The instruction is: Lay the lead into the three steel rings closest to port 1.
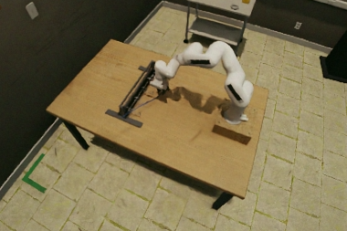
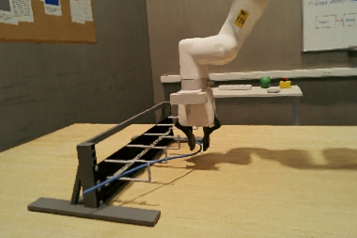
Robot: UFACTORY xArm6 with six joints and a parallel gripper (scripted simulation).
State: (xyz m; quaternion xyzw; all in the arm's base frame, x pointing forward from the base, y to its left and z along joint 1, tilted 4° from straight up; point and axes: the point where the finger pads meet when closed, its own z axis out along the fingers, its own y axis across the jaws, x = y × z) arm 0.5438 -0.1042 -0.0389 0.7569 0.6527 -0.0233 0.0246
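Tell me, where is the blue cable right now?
In the exterior view the blue cable runs along the rack's front, across its nearest rings, curving to the gripper.
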